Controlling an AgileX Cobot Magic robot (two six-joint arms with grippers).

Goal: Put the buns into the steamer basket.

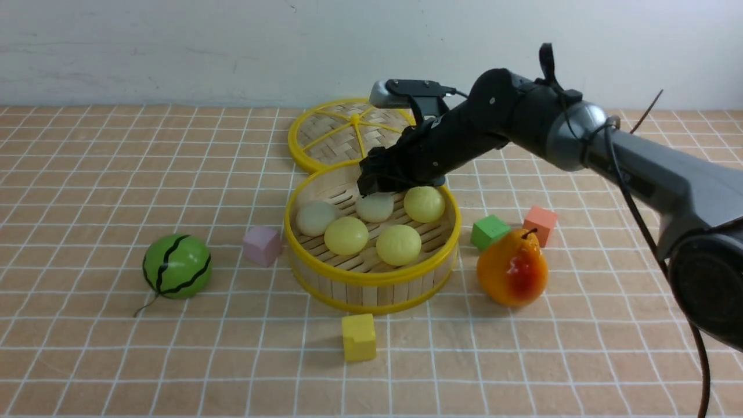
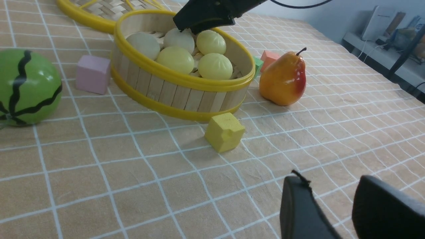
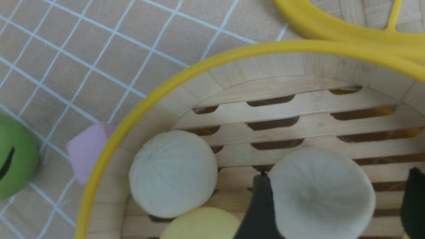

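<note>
Buns (image 1: 371,223), five small round soft balls, three pale yellow and two off-white, all sit inside the round bamboo steamer basket (image 1: 371,284) with yellow rims. The black right gripper (image 3: 335,205) hangs over the back off-white bun (image 3: 320,192), its jaws wide apart on either side of it. The left gripper (image 2: 335,209) is held high over the checked cloth, jaws apart and empty. A yellow foam cube (image 1: 358,337), pink cube (image 1: 262,244), orange pear (image 1: 512,267), striped green ball (image 1: 176,266) and flat woven lid (image 1: 342,133) crowd around.

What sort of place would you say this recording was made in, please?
Probably a robot lab's test table: a grid-patterned cloth against a bare wall, set with toy food like a pear and foam cubes, and a shelf of equipment off to one side.
</note>
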